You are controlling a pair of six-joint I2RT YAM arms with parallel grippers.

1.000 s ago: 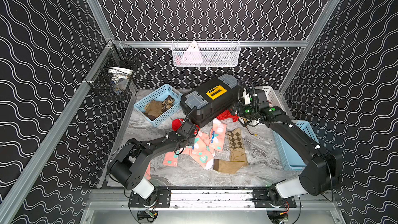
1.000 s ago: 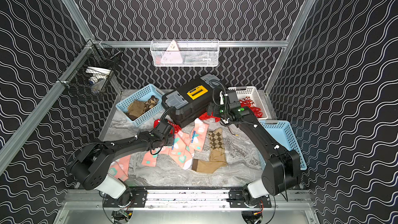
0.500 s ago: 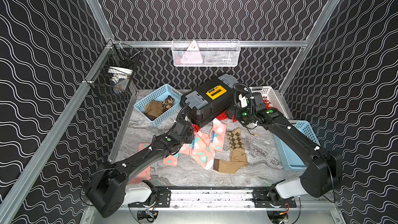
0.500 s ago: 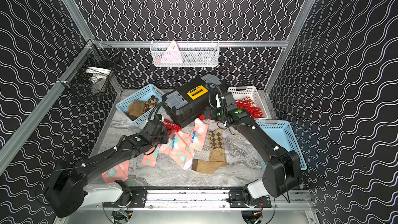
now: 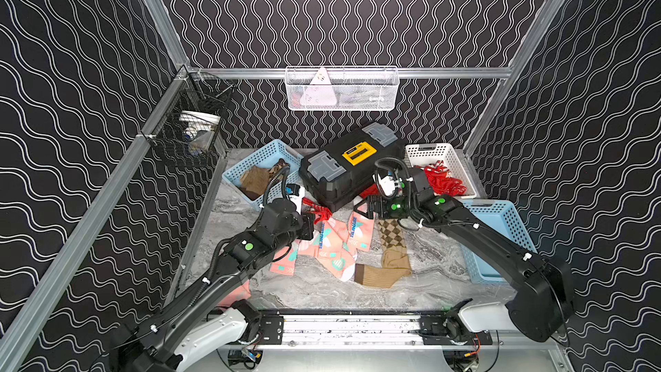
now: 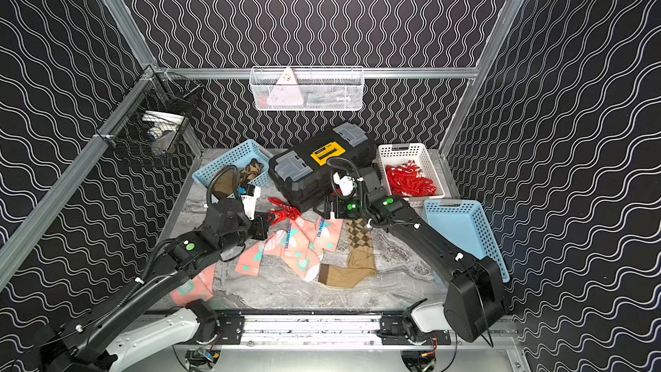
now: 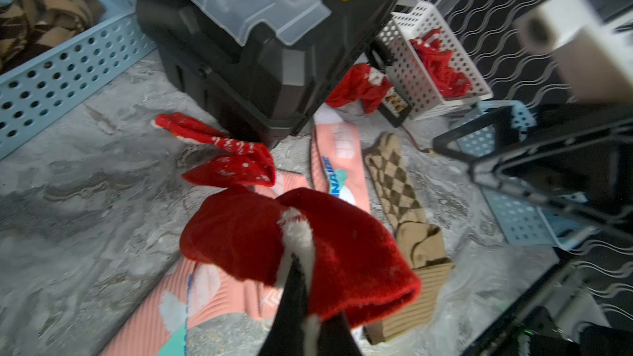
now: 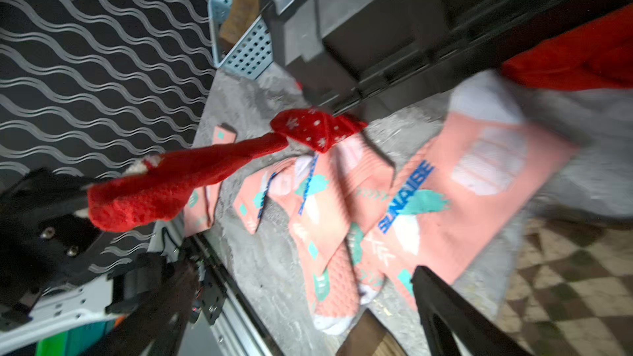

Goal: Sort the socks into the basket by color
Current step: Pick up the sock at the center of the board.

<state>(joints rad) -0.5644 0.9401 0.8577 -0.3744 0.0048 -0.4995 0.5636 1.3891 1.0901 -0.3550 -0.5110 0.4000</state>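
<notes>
My left gripper [image 5: 310,222] [image 7: 305,282] is shut on a fluffy red sock [image 7: 335,244] [image 6: 284,212] with white trim, holding it well above the marble floor in front of the black toolbox [image 5: 350,166]. A second red sock [image 7: 233,159] lies below it. Salmon-pink socks [image 5: 332,241] [image 8: 428,200] and a tan argyle sock [image 5: 391,245] lie mid-floor. My right gripper [image 5: 365,207] [image 8: 301,303] hangs open over the pink socks, holding nothing. The back-left blue basket [image 5: 250,166] holds brown socks and the white basket [image 5: 422,153] holds red ones.
Another blue basket [image 5: 515,230] stands at the right wall. A further red sock [image 7: 359,85] lies between toolbox and white basket. Wire baskets hang on the left wall [image 5: 189,137] and back rail [image 5: 341,89]. One pink sock [image 6: 191,288] lies under my left arm.
My left gripper has shut on the red sock and raised it well up while the arm stretched out. The right gripper has moved left and toward the front, over the pink socks, still open.
</notes>
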